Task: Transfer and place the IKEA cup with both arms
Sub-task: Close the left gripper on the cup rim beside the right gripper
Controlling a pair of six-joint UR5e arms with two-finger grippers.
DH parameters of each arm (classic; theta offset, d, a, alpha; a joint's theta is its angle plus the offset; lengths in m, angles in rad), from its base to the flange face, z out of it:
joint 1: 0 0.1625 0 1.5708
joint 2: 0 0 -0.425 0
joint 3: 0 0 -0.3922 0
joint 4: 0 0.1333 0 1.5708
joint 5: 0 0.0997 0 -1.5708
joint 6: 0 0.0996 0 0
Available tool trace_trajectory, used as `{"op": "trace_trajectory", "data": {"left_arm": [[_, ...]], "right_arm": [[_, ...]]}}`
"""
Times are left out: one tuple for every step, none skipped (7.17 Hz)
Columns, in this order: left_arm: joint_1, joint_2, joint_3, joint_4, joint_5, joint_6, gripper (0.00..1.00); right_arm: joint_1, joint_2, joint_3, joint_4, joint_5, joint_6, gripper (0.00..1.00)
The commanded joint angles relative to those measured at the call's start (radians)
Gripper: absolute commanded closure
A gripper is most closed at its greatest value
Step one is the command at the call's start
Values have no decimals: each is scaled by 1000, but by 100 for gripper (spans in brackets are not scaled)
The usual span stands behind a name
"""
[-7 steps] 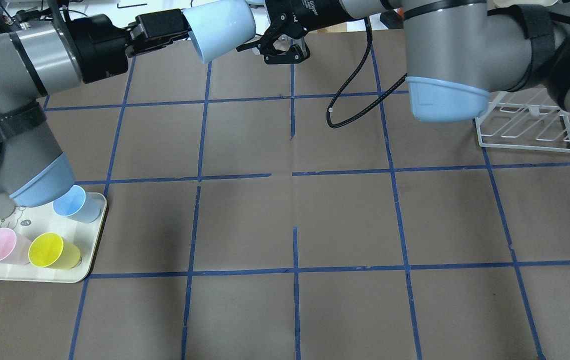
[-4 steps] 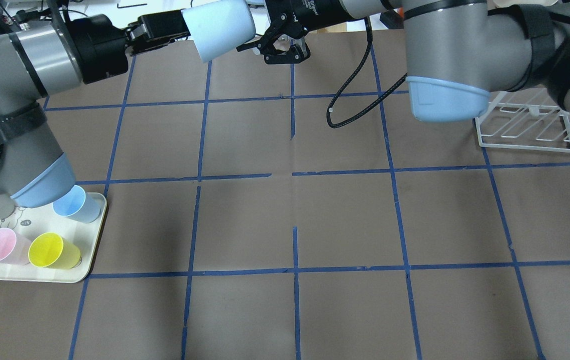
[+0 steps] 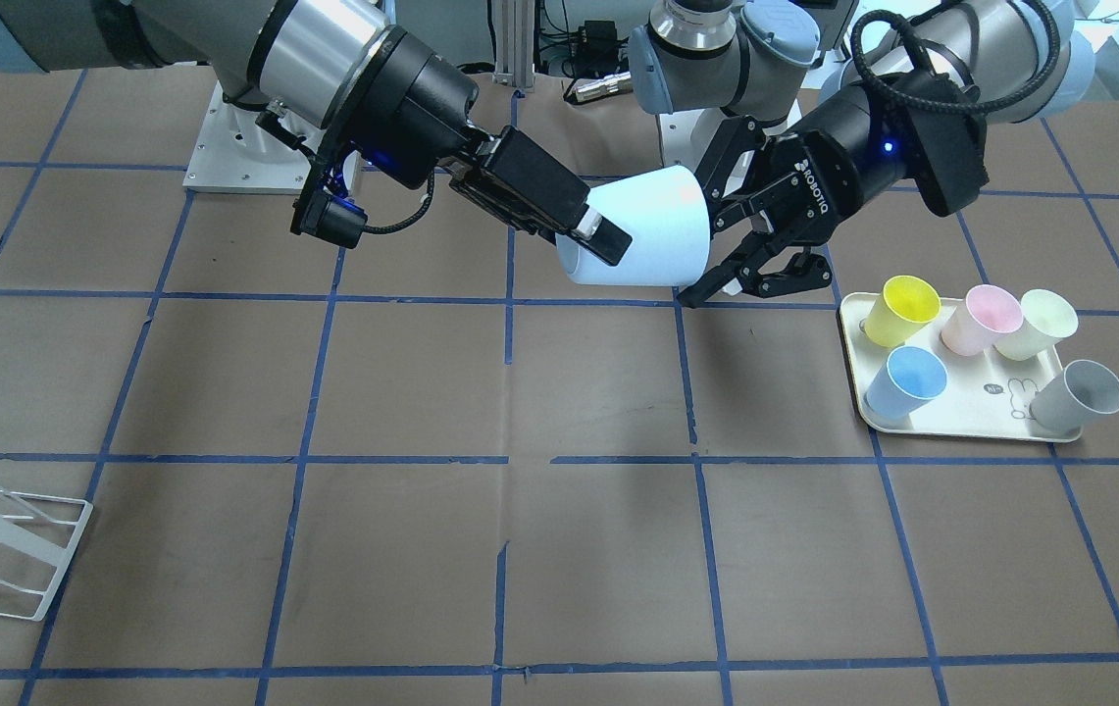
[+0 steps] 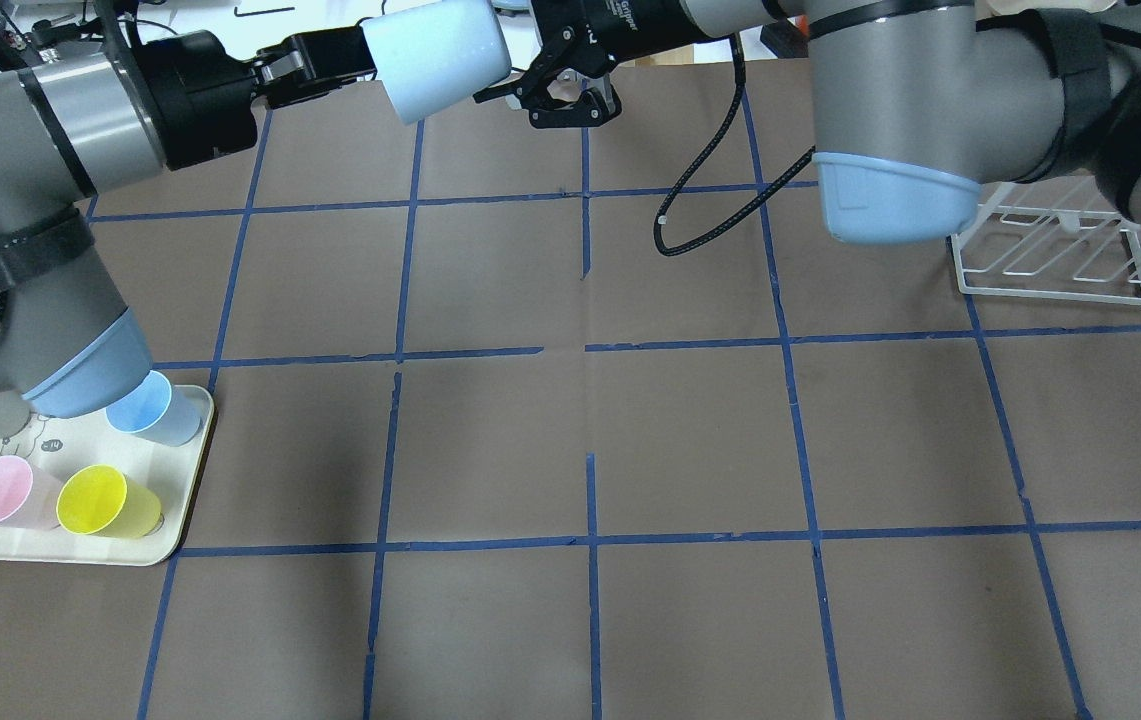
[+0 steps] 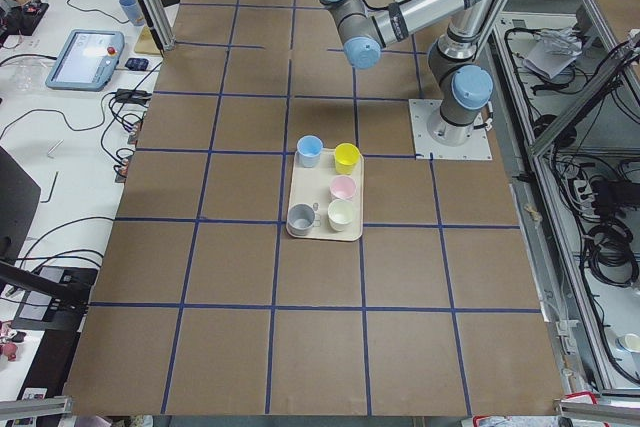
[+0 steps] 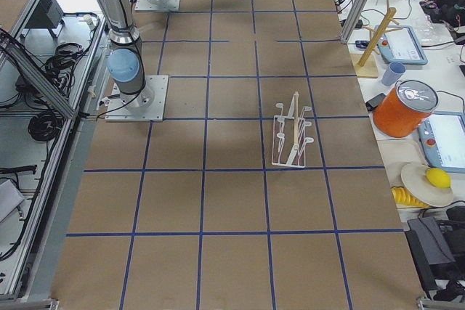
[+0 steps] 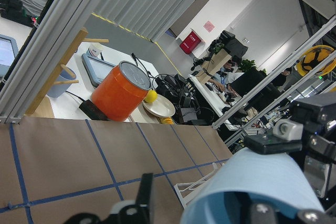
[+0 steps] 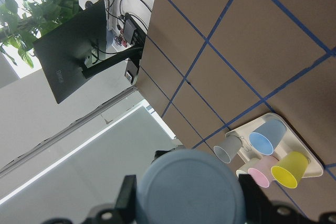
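The light-blue IKEA cup (image 3: 652,230) hangs on its side high over the table's far middle (image 4: 440,55). My right gripper (image 3: 603,240) is shut on its narrow base end. In the right wrist view the round base (image 8: 184,187) sits between the two fingers. My left gripper (image 3: 701,235) is closing on the wall of the wide mouth end, with one finger inside the cup and one outside. In the left wrist view one finger (image 7: 143,195) stands clear of the cup (image 7: 268,182). A second blue cup (image 3: 907,382) stands on the tray.
A cream tray (image 3: 971,424) on the robot's left holds yellow (image 3: 897,309), pink (image 3: 986,319), pale-green (image 3: 1035,324) and grey (image 3: 1074,397) cups. A white wire rack (image 4: 1050,260) stands on the robot's right. A black cable (image 4: 690,200) dangles under the right arm.
The left gripper's black end beside the cup's mouth looks slimmer than a second ago. The cup and the right gripper have barely shifted.
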Motion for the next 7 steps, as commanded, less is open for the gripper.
{"op": "trace_trajectory", "data": {"left_arm": [[-2,26,-32,0,-12,4,70],[-2,37,-48,2,-19,4,70],[-2,40,-49,2,-19,4,70],[-2,40,-49,2,-19,4,70],[-2,40,-48,2,-19,4,70],[-2,40,-48,2,-19,4,70],[-2,40,-48,2,-19,4,70]], "right_arm": [[0,0,-1,0,0,0,73],[0,0,-1,0,0,0,73],[0,0,-1,0,0,0,73],[0,0,-1,0,0,0,73],[0,0,-1,0,0,0,73],[0,0,-1,0,0,0,73],[0,5,-1,-1,0,-1,48]]}}
